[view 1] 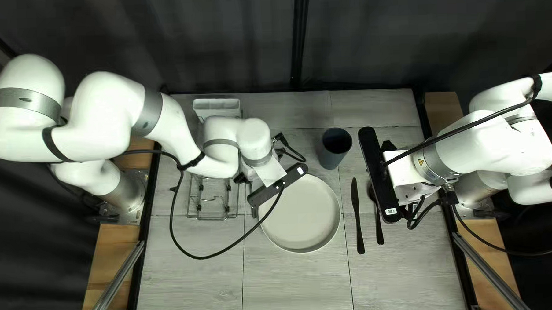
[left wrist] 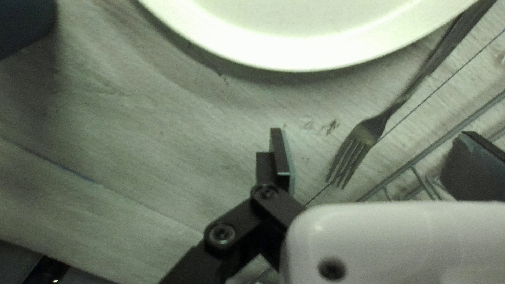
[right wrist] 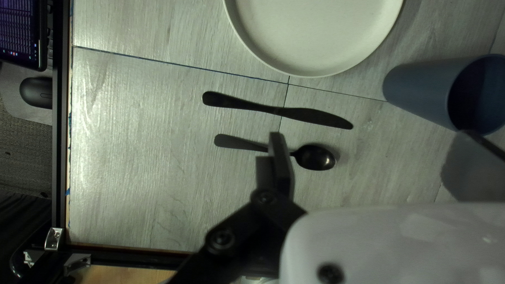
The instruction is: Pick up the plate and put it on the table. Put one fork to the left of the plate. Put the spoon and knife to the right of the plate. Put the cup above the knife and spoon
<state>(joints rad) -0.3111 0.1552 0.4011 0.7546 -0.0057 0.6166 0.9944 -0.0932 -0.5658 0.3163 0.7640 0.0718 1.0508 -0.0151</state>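
Observation:
My left gripper [view 1: 277,188] is over the left rim of the pale plate [view 1: 302,215]. The fork [left wrist: 368,131] lies between plate and rack, its handle meeting the plate's rim; my left gripper [left wrist: 374,142] stands open above the tines. At the plate's right lie the knife [view 1: 357,216] and the spoon [view 1: 378,222], with the blue cup [view 1: 335,148] upright beyond them. My right gripper [view 1: 379,174] hides part of the spoon. Seen from the right wrist, my right gripper [right wrist: 372,138] is open and holds nothing; one finger crosses the spoon [right wrist: 315,157].
A wire rack [view 1: 214,207] stands left of the plate, with a white container [view 1: 217,106] behind it. A black cable from my left arm loops over the table's left part. A mouse [right wrist: 36,91] and a screen [right wrist: 21,34] are beyond the table's edge.

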